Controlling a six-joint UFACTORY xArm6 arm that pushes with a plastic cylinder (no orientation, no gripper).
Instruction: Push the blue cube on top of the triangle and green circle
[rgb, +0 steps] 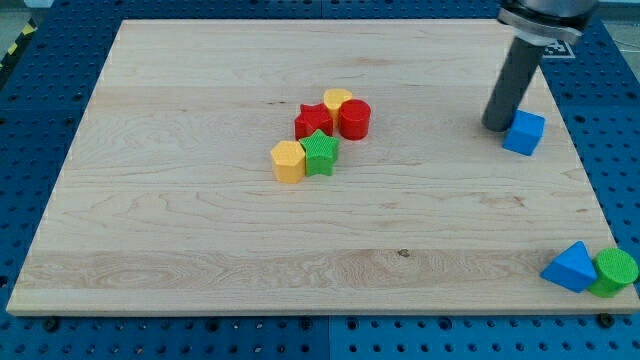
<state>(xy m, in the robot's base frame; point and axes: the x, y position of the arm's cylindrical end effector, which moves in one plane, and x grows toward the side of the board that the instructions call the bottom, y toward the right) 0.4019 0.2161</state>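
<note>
Tabletop (200, 230) was mostly bare wood, with wide open room at the view's left and bottom. No claw on this rig, so no opening to report: my tip (497, 125) stood touching the blue cube (524, 132) from its left, near the right edge. Five blocks clustered mid-board: red star (312, 120), red cylinder (354, 119), yellow heart (337, 98), green star (321, 153), yellow hexagon (288, 161). Blue triangle (570, 266) and green circle (614, 271) touched, near the bottom-right corner.

A pale wooden board (300, 240) fills most of the view, its grain running from 9 to 3 o'clock. Around it lies a blue perforated surface (45, 70). At 11 o'clock, possibly yellow-black striped tape (18, 42).
</note>
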